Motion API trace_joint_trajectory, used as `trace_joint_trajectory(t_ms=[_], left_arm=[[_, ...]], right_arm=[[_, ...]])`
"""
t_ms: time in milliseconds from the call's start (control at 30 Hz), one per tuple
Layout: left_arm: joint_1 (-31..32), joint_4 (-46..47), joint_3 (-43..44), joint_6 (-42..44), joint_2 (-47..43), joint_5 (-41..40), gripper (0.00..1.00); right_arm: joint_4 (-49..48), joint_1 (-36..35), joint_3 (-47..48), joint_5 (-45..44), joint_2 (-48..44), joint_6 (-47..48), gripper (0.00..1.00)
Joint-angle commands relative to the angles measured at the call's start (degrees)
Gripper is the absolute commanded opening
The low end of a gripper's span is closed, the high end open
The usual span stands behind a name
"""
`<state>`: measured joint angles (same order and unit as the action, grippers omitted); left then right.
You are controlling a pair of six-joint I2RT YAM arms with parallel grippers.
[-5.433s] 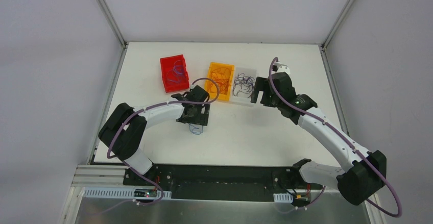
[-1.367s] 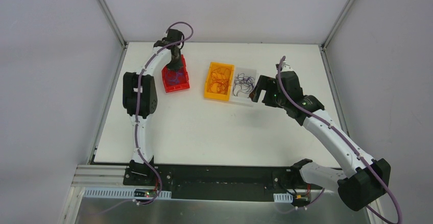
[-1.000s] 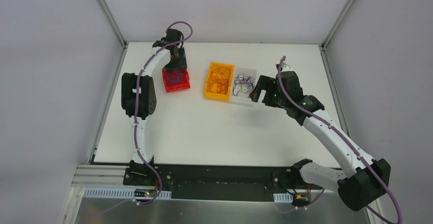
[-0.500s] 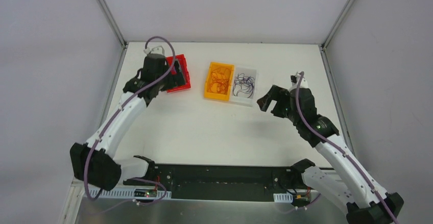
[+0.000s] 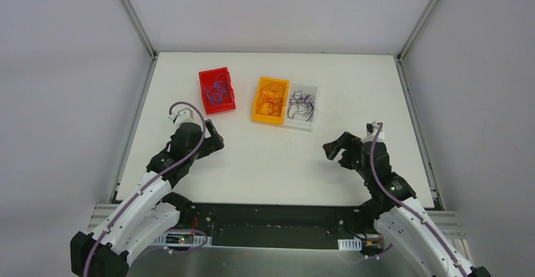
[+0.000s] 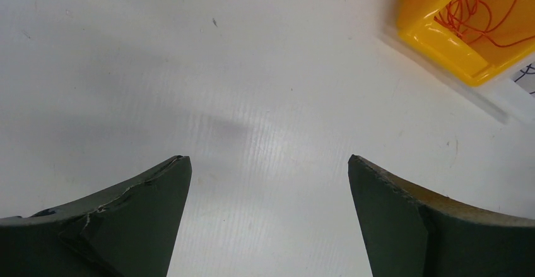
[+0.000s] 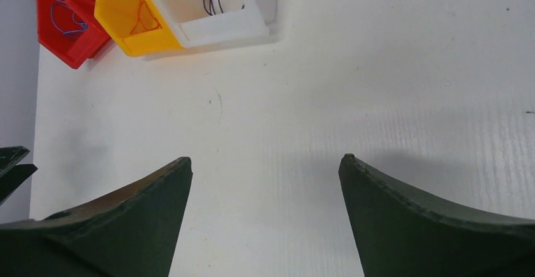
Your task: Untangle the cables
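Three bins, red (image 5: 203, 94), yellow (image 5: 257, 104) and clear (image 5: 313, 109), hold the cables (image 5: 218, 88) by colour, well ahead of both jaws, which stand released and empty over the surface (image 5: 277, 163). Strands probably light, limp and snag-prone; pinch one raised loop.

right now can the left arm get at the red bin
Probably yes: the left pincer is open and empty, and only bare table lies between it and the red bin, so nothing blocks the way.
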<state>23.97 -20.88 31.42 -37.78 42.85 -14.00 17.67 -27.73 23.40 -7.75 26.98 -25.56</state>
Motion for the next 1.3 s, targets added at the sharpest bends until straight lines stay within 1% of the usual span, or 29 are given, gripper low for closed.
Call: trace_joint_trajectory(t_ms=[0, 233, 633, 733, 800, 833, 900, 933, 1000, 1067, 1100, 1133, 1200, 1233, 1267], left_arm=[[0.2, 4.6, -3.5, -4.1, -2.8, -3.5, 0.99], [0.2, 4.8, -5.3, -4.6, -4.3, -3.6, 0.99], [0.2, 5.3, -5.7, -3.8, -5.7, -3.0, 0.99], [0.2, 5.5, -5.3, -2.7, -6.0, -4.7, 0.98], [0.2, 5.9, -4.9, -1.0, -5.9, -8.2, 0.98], [0.2, 6.5, -4.9, -0.1, -5.6, -10.5, 0.98], [0.2, 8.6, -5.4, 0.9, -4.5, -15.7, 0.99], [0.2, 10.0, -5.5, 2.2, -3.6, -18.2, 0.99], [0.2, 13.3, -5.2, 6.5, -1.7, -21.7, 0.99], [0.2, 16.6, -5.4, 11.8, 0.5, -23.6, 0.99], [0.2, 20.0, -6.3, 14.9, 1.6, -24.3, 0.99], [0.2, 25.3, -7.9, 18.8, 2.7, -25.1, 0.99], [0.0, 36.7, -12.2, 27.8, 5.1, -25.4, 0.99], [-0.4, 39.0, -12.9, 31.2, 5.8, -23.0, 0.98], [-1.0, 45.0, -15.0, 34.5, 6.8, -19.6, 0.96]], right_arm=[[-5.4, 0.2, -3.0, -2.1, -1.7, -2.8, 0.90], [-5.0, 0.2, -3.9, -3.2, -2.8, -2.8, 0.90], [-5.1, 0.2, -3.6, -3.4, -2.9, -1.9, 0.90], [-6.3, 0.2, -3.5, -6.7, -1.9, -0.2, 0.91], [-12.6, 0.2, -5.6, -11.6, 0.2, 5.0, 0.91], [-18.7, 0.3, -7.4, -14.4, 1.8, 8.7, 0.92], [-26.9, 0.3, -9.8, -20.4, 4.6, 10.4, 0.97], [-28.9, 0.4, -9.8, -21.7, 5.8, 11.5, 0.99], [-35.5, 0.5, -11.2, -23.9, 7.9, 16.4, 0.99], [-48.7, 0.6, -14.1, -26.6, 10.7, 23.9, 0.98], [-55.9, 1.3, -15.7, -28.3, 13.3, 27.5, 0.97], [-61.6, 2.4, -16.8, -29.2, 16.6, 29.6, 0.97], [-67.8, 5.7, -17.3, -28.4, 25.7, 29.7, 0.96], [-70.6, 7.2, -17.7, -28.0, 29.4, 29.4, 0.96], [-75.1, 8.6, -18.5, -28.4, 33.8, 29.2, 0.96]])
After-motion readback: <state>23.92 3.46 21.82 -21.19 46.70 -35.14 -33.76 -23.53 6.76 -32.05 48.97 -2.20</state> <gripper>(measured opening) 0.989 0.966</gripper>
